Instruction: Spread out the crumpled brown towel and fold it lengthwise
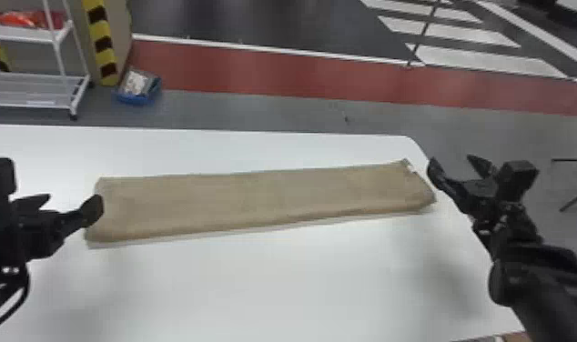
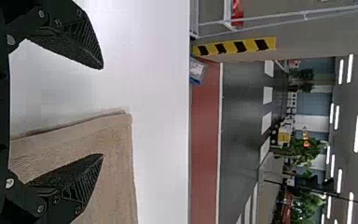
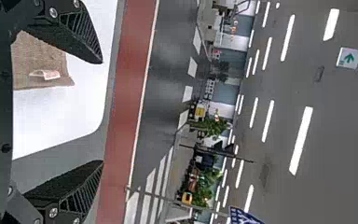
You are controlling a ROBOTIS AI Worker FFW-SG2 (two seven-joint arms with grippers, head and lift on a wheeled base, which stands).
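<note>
Mostly, the towel (image 1: 260,198) looks to me folded lengthwise already: a long, flat strip across the tabletop (image 1: 278,282), its right end close to the right edge and nearer the far edge than its left end is. What is left, I judge, is tidying. Along the side facing the tabletop's near edge, a thin lower layer (image 1: 187,237) peeks out from under the upper one, so I would do best to pinch only the top layer near both ends and draw it evenly toward me until the two borders meet. Pulling one end alone would likely skew the strip; pinching both layers would drag it whole. A light press along the length afterwards should flatten ripples, and I should lift straight up with my fingers clear so nothing snags.

Both my tools are wide and hold nothing. The left tool (image 1: 74,199) is at the towel's left end, one finger (image 2: 77,175) over the cloth; whether it touches, I cannot tell. The right tool (image 1: 451,160) is just beside the right end, by the tabletop's right edge.

Counting up: one towel, one pale label (image 3: 49,74) on it near the far right corner, one tabletop, two tools with two fingers each; on the floor past the far edge, one white cart (image 1: 28,88) and one blue bin (image 1: 135,98).
</note>
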